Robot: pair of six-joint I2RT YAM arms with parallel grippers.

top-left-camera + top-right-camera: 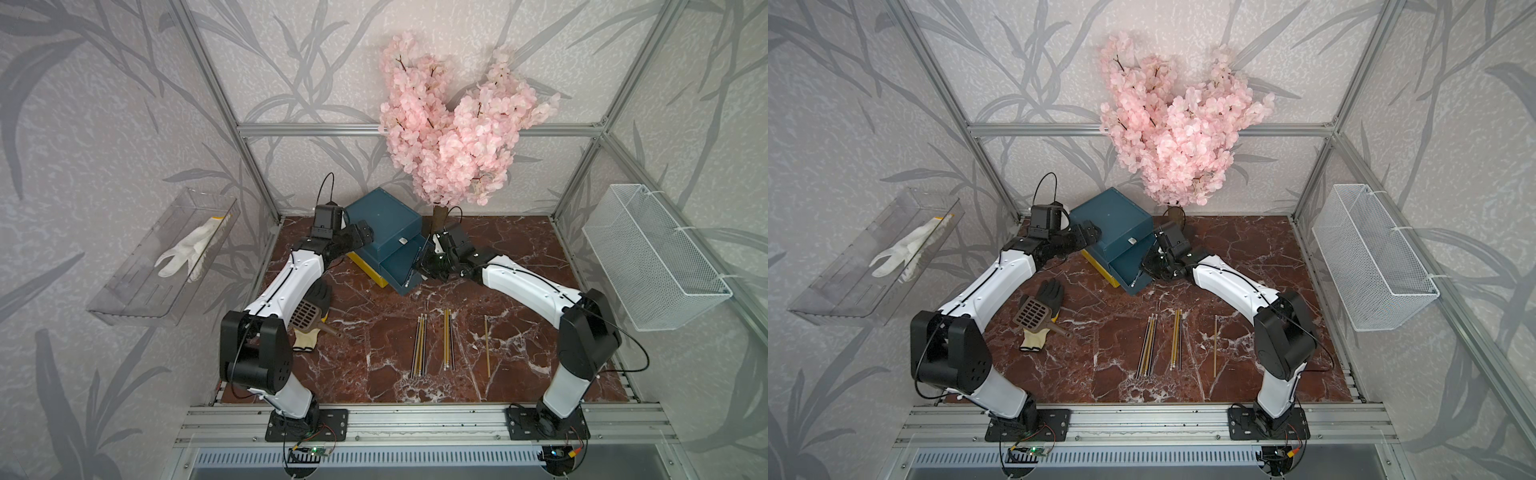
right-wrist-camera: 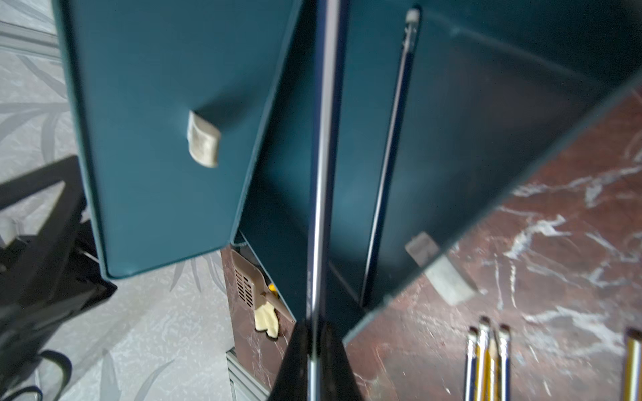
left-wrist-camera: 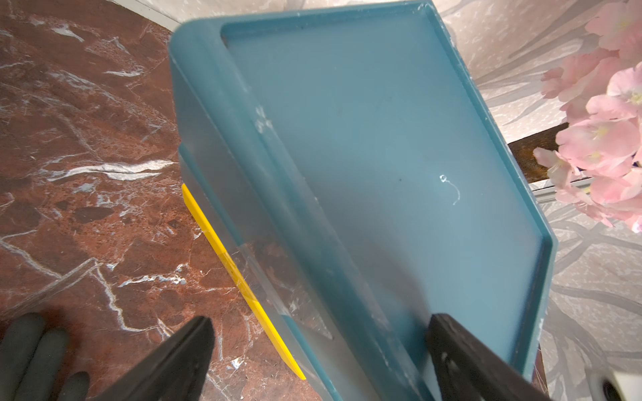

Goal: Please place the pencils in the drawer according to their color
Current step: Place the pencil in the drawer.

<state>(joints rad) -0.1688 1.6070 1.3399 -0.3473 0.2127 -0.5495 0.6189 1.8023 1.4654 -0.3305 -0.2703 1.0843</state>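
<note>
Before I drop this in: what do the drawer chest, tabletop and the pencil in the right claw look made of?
The drawer chest looks like matte teal plastic: moulded rounded edges, scuffs. The tabletop resembles red-brown marble with white veins, possibly printed. The pencil in the right claw has glossy dark lacquer, a bright streak; core unseen.

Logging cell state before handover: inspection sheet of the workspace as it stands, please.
Surface: red-brown marble tabletop, white-veined.
Job's things: teal drawer chest; middle drawer pulled out, stowed pencil inside; on the tabletop, pencil bundle, second bundle, single yellow pencil.
Clutter: brown slotted scoop on a black-and-cream glove.
Grippers: right gripper shut on held pencil over the open drawer; left gripper open at the chest's top edge.
Cables: black wrist cable loop, hanging free.
Surroundings: pink blossom branch; clear wall tray holding white glove; white wire basket.
</note>
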